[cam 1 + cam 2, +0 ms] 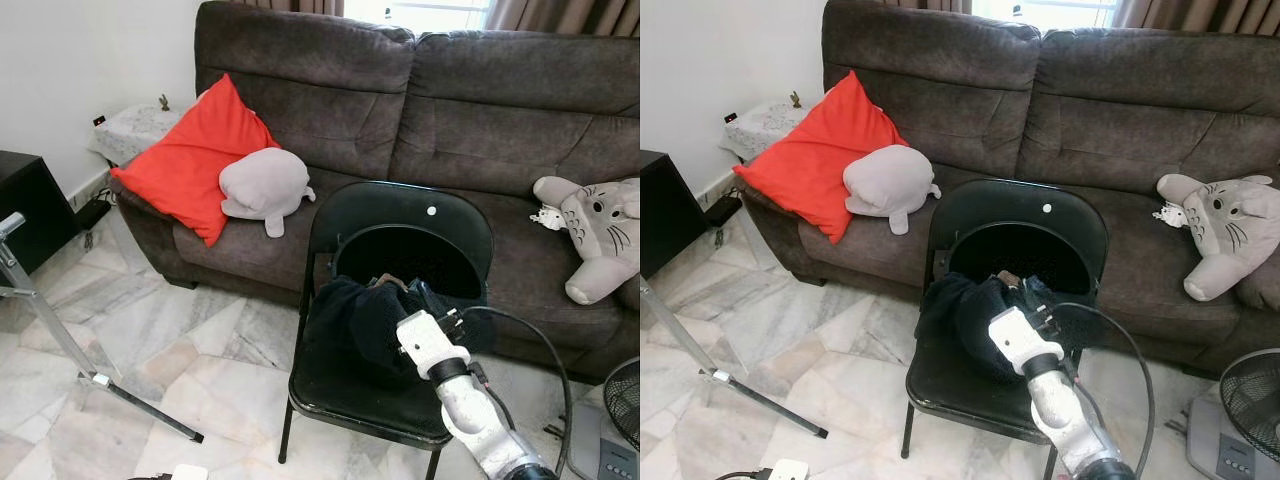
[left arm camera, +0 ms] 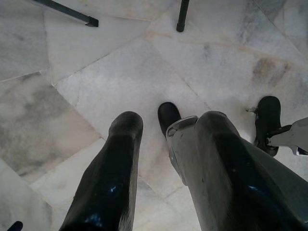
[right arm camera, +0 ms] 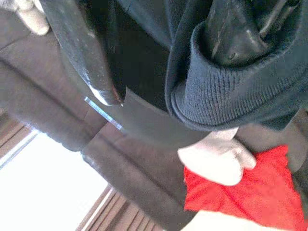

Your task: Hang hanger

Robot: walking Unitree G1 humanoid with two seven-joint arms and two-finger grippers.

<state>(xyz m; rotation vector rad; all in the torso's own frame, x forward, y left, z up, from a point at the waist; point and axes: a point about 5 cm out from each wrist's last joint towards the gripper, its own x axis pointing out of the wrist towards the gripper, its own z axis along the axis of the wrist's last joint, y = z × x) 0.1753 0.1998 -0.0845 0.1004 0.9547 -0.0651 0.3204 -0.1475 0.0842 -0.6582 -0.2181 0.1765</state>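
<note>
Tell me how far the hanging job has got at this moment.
Early stage. Nothing is hung yet: the dark garment lies bunched on the black chair. In hand: the right gripper reaches into that garment, one finger inside its ribbed cuff. Left: lifting it out and hanging it. The left gripper hangs idle over the floor.

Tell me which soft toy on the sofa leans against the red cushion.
The plain grey seal-like plush, touching the red cushion. The whiskered grey-and-white plush sits apart at the sofa's other end.
</note>
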